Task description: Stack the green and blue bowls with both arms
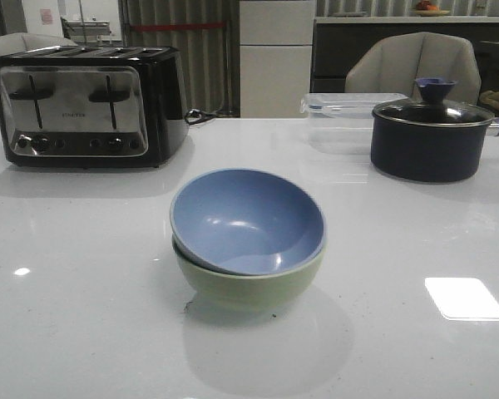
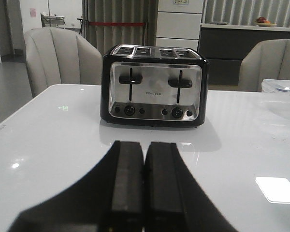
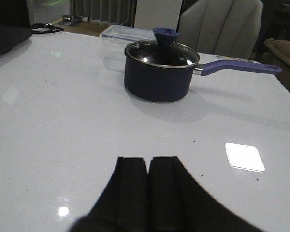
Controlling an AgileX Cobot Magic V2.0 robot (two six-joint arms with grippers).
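In the front view the dusty blue bowl (image 1: 248, 218) sits nested, slightly tilted, inside the pale green bowl (image 1: 249, 287) at the middle of the white table. Neither arm shows in the front view. My left gripper (image 2: 145, 145) is shut and empty, held over the table facing the toaster. My right gripper (image 3: 148, 159) is shut and empty, held over the table facing the lidded pot. The bowls do not show in either wrist view.
A black and chrome toaster (image 1: 87, 104) stands at the back left and shows in the left wrist view (image 2: 154, 84). A dark lidded pot (image 1: 428, 137) with a blue handle (image 3: 241, 67) stands at the back right beside a clear plastic container (image 1: 341, 108). Chairs stand behind the table.
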